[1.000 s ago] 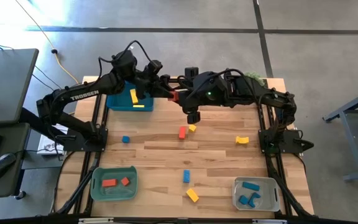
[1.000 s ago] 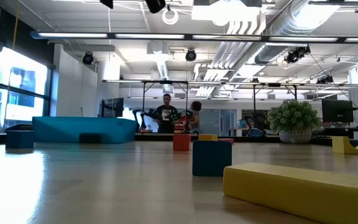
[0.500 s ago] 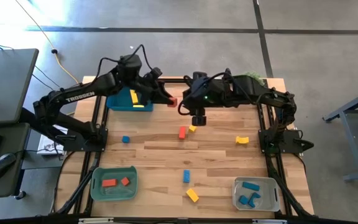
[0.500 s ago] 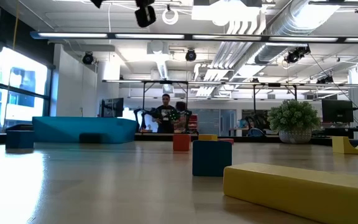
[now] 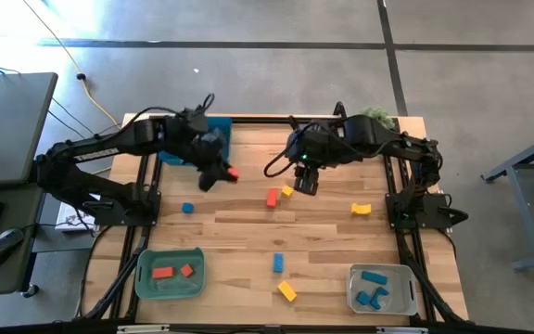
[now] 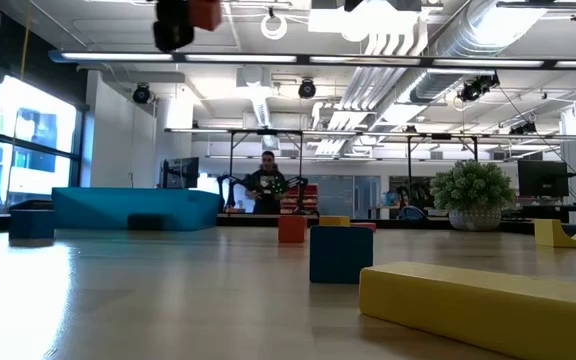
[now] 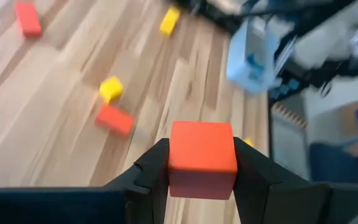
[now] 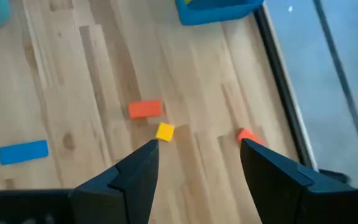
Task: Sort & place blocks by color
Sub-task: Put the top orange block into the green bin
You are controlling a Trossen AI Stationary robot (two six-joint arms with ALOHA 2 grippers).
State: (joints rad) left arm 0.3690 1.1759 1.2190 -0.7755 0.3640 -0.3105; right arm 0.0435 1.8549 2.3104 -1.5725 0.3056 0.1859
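My left gripper [image 5: 229, 173] hangs above the table, just near of the teal tray [image 5: 219, 128], shut on a red-orange cube [image 7: 202, 155]. The low view shows that cube [image 6: 206, 12] high at the top. My right gripper [image 5: 306, 183] is open, above a yellow cube [image 8: 165, 131] and a red-orange bar [image 8: 145, 109] lying flat mid-table. Also loose on the wood are a blue cube [image 5: 187, 208], a blue bar [image 5: 278, 263], a yellow bar [image 5: 287, 290] and a yellow arch [image 5: 361, 209]. My left gripper pinches the red-orange cube by two opposite side faces [image 7: 171, 163], one finger [image 7: 154, 168] on each. The fingers slant down from the table's far left. The cube is lifted clear of the table and sits square between them.
A green tray [image 5: 144, 278] at the near left holds two red-orange blocks. A grey tray [image 5: 406, 295] at the near right holds blue blocks. The left arm covers much of the teal tray. Another red-orange piece [image 8: 247, 135] lies by the far rail.
My left gripper carried the red-orange cube from beside the right gripper, by the teal tray's right end, toward the near edge and a little left. My right gripper drew away toward the table's right and slightly nearer.
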